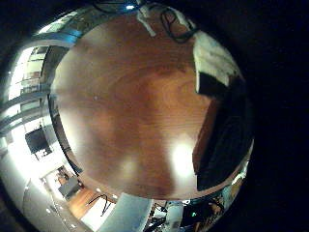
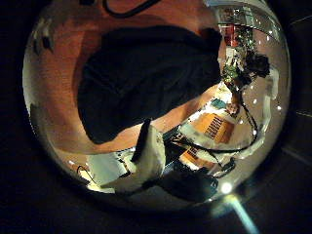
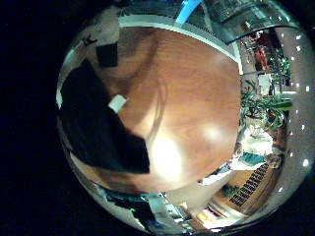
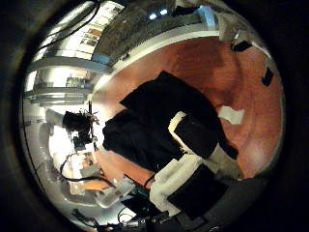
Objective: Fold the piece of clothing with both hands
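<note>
A dark piece of clothing [image 2: 146,78] lies crumpled on the wooden table [image 2: 63,49], spread wide below the left palm. My left hand [image 2: 146,154] hangs above the garment's edge. Its fingers [image 1: 216,60] are relaxed and hold no cloth. The same garment [image 4: 150,116] lies bunched under my right hand [image 4: 193,159]. The right hand's fingers reach out over the cloth without pinching it. Beside the right palm the garment [image 3: 94,123] shows as a flat dark shape with a square corner.
Bare tabletop [image 1: 126,106] stretches away beside the left hand, and more of it [image 3: 192,98] beside the right. A small pale patch [image 4: 232,114] sits on the wood past the garment. Room furniture surrounds the table.
</note>
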`<action>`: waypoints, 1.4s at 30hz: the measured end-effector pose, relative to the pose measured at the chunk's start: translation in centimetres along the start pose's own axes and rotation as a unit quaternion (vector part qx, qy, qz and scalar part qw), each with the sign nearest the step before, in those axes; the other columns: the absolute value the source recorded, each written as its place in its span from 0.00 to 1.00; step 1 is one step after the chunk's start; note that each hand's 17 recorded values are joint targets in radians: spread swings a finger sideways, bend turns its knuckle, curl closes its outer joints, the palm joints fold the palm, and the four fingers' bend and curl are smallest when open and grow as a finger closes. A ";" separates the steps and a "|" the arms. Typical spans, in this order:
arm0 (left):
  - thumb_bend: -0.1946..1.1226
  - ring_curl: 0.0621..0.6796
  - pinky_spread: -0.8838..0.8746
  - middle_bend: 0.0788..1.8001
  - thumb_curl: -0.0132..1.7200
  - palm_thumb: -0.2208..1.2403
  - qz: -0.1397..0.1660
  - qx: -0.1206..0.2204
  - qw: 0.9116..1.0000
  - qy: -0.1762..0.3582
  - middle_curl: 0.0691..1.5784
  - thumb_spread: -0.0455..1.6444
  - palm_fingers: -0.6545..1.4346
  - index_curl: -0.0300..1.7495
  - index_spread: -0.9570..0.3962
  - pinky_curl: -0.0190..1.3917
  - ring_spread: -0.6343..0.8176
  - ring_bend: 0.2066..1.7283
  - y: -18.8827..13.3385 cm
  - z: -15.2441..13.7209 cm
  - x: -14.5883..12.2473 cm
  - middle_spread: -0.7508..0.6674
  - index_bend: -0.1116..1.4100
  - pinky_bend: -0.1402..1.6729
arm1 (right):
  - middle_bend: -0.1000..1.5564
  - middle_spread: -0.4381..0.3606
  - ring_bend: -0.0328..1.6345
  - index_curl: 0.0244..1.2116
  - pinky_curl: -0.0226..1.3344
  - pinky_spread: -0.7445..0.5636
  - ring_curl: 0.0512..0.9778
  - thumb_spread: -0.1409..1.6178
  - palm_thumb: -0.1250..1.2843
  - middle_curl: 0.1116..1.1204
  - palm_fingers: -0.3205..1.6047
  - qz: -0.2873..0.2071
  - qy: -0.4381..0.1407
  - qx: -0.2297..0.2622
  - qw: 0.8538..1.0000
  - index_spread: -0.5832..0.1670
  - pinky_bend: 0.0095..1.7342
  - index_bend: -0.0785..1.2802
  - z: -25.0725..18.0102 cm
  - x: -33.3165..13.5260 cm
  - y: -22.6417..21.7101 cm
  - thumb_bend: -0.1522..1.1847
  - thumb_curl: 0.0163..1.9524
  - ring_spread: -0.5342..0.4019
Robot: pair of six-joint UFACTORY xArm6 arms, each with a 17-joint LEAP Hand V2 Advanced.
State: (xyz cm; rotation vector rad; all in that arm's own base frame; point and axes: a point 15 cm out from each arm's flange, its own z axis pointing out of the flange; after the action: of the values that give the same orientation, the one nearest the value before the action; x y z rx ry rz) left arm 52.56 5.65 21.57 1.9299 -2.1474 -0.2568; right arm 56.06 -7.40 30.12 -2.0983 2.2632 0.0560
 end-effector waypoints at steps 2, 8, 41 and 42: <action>0.13 0.40 0.63 0.04 0.17 0.27 0.006 -0.002 1.000 0.005 0.26 0.76 0.23 0.35 0.67 0.47 0.64 0.39 0.9 -0.6 0.0 0.80 0.16 0.36 | 0.46 0.37 0.67 0.48 0.48 0.55 0.50 0.82 0.50 0.50 0.27 -0.008 0.002 -0.010 1.000 0.24 0.49 0.23 -1.3 0.7 1.4 0.09 0.18 0.35; 0.13 0.33 0.74 0.03 0.16 0.25 0.033 -0.025 0.999 0.022 0.19 0.76 0.25 0.28 0.69 0.40 0.72 0.34 4.1 -1.3 1.8 0.85 0.16 0.32 | 0.43 0.41 0.61 0.43 0.43 0.69 0.45 0.80 0.43 0.46 0.22 -0.015 -0.011 -0.091 0.996 0.31 0.44 0.20 -1.1 3.3 6.7 0.09 0.16 0.41; 0.14 0.27 0.79 0.05 0.16 0.26 0.093 -0.029 0.995 0.026 0.10 0.76 0.29 0.18 0.70 0.28 0.76 0.30 9.8 3.2 8.2 0.84 0.18 0.31 | 0.29 0.50 0.46 0.24 0.29 0.85 0.29 0.72 0.46 0.30 0.23 -0.054 0.029 -0.234 0.970 0.40 0.37 0.17 13.3 1.6 14.0 0.11 0.15 0.56; 0.14 0.27 0.79 0.05 0.16 0.26 0.094 -0.027 0.995 0.025 0.10 0.76 0.29 0.18 0.70 0.27 0.76 0.30 9.8 3.2 8.4 0.84 0.18 0.31 | 0.28 0.50 0.46 0.25 0.28 0.84 0.29 0.72 0.50 0.29 0.24 -0.053 0.034 -0.241 0.969 0.40 0.37 0.18 13.8 1.5 14.1 0.12 0.16 0.56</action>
State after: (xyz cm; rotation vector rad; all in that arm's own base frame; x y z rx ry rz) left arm 41.53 -1.69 21.90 1.6720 -2.2459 -0.2266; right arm 42.13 -6.90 16.11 -2.4725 2.3533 0.5944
